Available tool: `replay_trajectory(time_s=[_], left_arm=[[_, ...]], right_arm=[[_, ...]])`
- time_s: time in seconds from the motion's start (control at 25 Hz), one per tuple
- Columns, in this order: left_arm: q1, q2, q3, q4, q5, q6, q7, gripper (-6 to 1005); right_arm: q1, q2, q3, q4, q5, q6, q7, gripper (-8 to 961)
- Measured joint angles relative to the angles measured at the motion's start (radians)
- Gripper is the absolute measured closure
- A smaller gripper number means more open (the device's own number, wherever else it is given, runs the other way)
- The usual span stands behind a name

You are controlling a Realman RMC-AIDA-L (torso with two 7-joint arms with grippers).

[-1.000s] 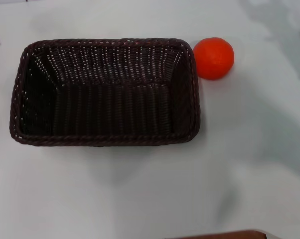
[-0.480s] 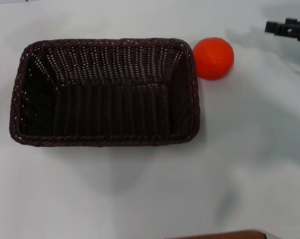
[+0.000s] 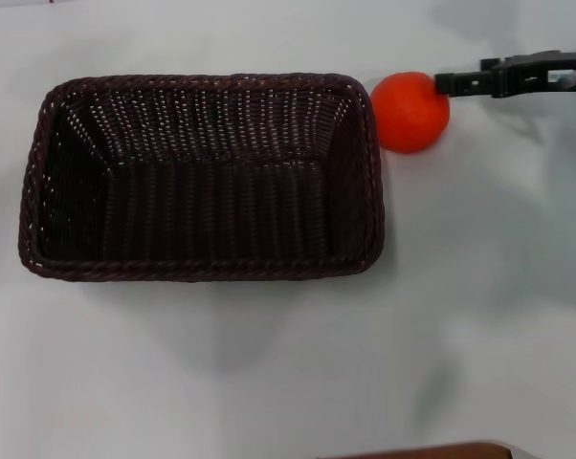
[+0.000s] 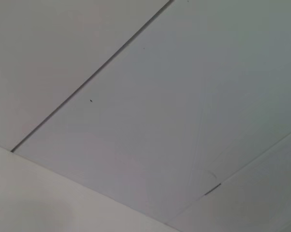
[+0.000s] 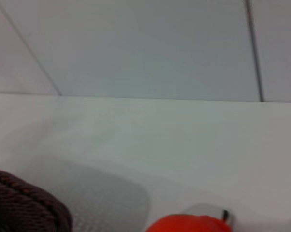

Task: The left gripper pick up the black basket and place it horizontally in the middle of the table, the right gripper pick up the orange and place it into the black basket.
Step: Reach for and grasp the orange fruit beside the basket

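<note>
The black basket (image 3: 202, 177) lies lengthwise and empty on the white table (image 3: 269, 373) in the head view, left of centre. The orange (image 3: 409, 111) sits on the table just off the basket's far right corner, close to the rim. My right gripper (image 3: 443, 84) reaches in from the right edge, its narrow tip at the orange's upper right side. In the right wrist view the orange (image 5: 189, 224) shows low down and a corner of the basket rim (image 5: 24, 208) beside it. My left gripper is out of view; the left wrist view shows only pale panels.
A brown edge (image 3: 432, 451) shows at the near side of the table. White wall panels (image 5: 136, 48) stand behind the table's far edge.
The right gripper has come in from the right edge and moved left up to the orange. A black piece at the left edge one second ago has gone. Basket and orange have not moved.
</note>
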Motion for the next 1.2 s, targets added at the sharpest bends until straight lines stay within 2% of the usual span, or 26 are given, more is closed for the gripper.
replay_trajectory(time_s=[0.6, 0.84, 1.2], left_arm=[[0.009, -0.007, 0.002, 0.021, -0.026, 0.001, 0.008, 439], [0.005, 0.000, 0.007, 0.056, -0.026, 0.002, 0.019, 441], [0.003, 0.002, 0.009, 0.068, -0.026, -0.004, 0.028, 446]], right_arm=[[0.042, 0.000, -0.167, -0.081, 0.007, -0.134, 0.041, 45], [0.065, -0.004, -0.238, -0.111, -0.025, -0.144, 0.079, 55], [0.053, -0.002, -0.265, -0.067, -0.029, -0.143, 0.112, 314]])
